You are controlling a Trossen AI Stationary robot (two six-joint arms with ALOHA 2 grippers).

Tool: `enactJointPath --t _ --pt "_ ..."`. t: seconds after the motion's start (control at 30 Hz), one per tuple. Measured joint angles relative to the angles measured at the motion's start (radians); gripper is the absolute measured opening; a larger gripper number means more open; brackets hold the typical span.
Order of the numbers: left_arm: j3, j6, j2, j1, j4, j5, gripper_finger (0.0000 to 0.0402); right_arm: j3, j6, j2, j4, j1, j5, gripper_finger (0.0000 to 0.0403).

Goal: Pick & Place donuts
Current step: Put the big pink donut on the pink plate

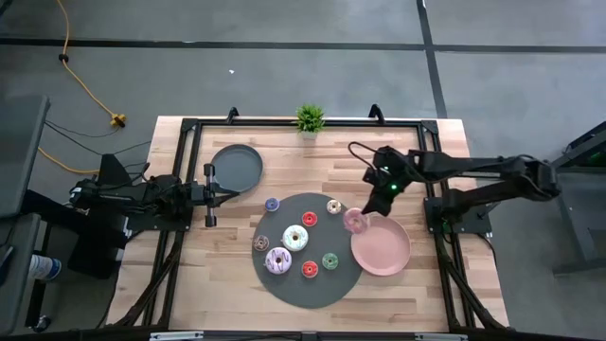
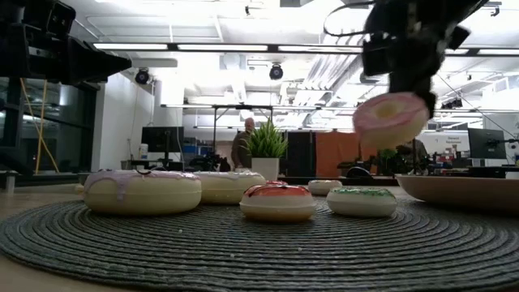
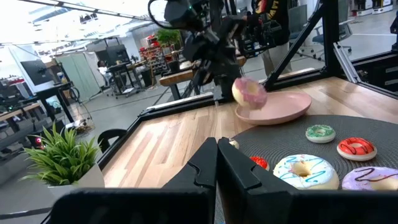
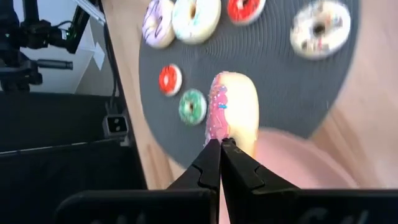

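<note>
your right gripper (image 1: 358, 216) was up in the air over the seam between the dark woven mat (image 1: 284, 284) and the pink plate (image 1: 388, 256), and its fingers were clenched on the edge of the pink frosted donut (image 1: 355, 222). from table level that donut (image 2: 390, 118) hung tilted, clear of everything below it, with the plate's rim (image 2: 462, 191) just beneath and to the side. your right wrist camera showed the pinch plainly: both fingers pressed together at the donut's rim (image 4: 231, 112), sprinkled pink frosting turned to one side, mat and plate under it.

the rest of the donuts sat on the mat. you had the white frosted donut (image 1: 294, 238) near the middle, the lilac frosted donut (image 1: 277, 260) just beside it, and the small ones ringed around: a blue one (image 1: 272, 204), two red ones (image 1: 309, 219) (image 1: 310, 269), a green one (image 1: 329, 260), a cream one (image 1: 334, 206) and a brown one (image 1: 260, 243).

your left gripper (image 1: 225, 192) waited at the left side of the table, fingers closed on nothing, right beside the dark grey plate (image 1: 236, 167). a small potted plant (image 1: 309, 118) stood at the table's far edge.
</note>
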Motion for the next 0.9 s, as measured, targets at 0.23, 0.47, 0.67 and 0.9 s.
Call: enactJointPath --t 0.23,0.47,0.67,0.9 --pt "0.000 0.000 0.000 0.000 0.000 0.000 0.0000 0.000 0.032 -0.129 -0.171 0.016 -0.020 0.0000" --pt "0.000 0.000 0.000 0.000 0.000 0.000 0.0000 -0.083 0.086 -0.209 -0.187 0.015 -0.113 0.0000" --pt "0.000 0.000 0.000 0.000 0.000 0.000 0.0000 -0.239 0.186 -0.217 0.073 0.014 -0.141 0.0000" --pt "0.000 0.000 0.000 0.000 0.000 0.000 0.0000 -0.361 0.250 -0.195 0.258 0.008 -0.167 0.0000"
